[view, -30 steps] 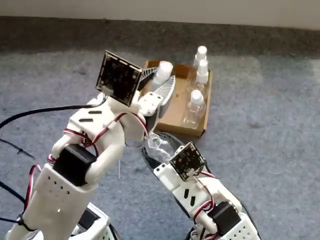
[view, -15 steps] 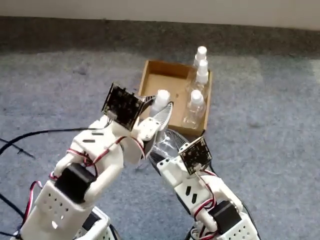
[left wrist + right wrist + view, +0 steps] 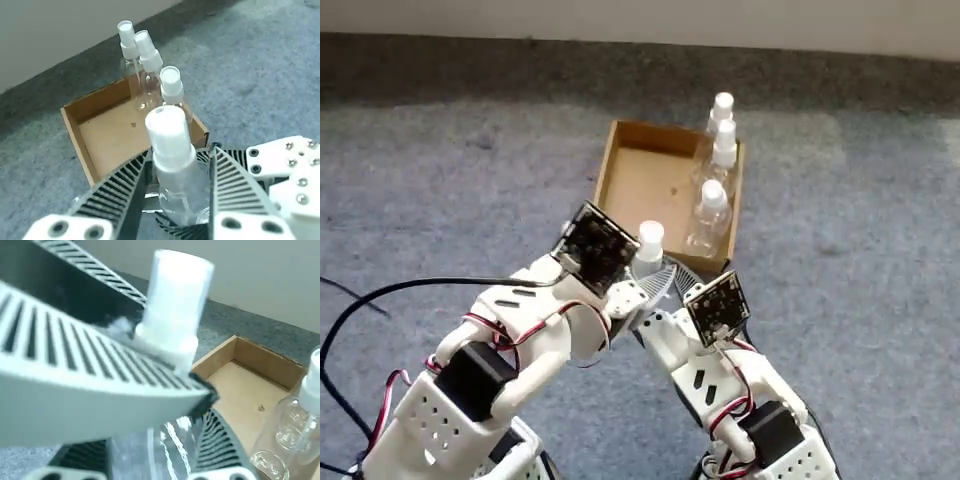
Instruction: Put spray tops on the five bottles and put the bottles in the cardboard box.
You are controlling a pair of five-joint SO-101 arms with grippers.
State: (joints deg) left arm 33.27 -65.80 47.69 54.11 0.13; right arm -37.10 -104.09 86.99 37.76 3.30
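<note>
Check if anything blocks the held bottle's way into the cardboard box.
Nothing visible. The bottle is at the cardboard box near wall; the floor beyond is bare, with three bottles lining its right wall.

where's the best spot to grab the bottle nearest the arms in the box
Probably its clear body just below the white top, coming in from the bare side of the box: the front bottle stands upright by one side wall, with another bottle close behind.
</note>
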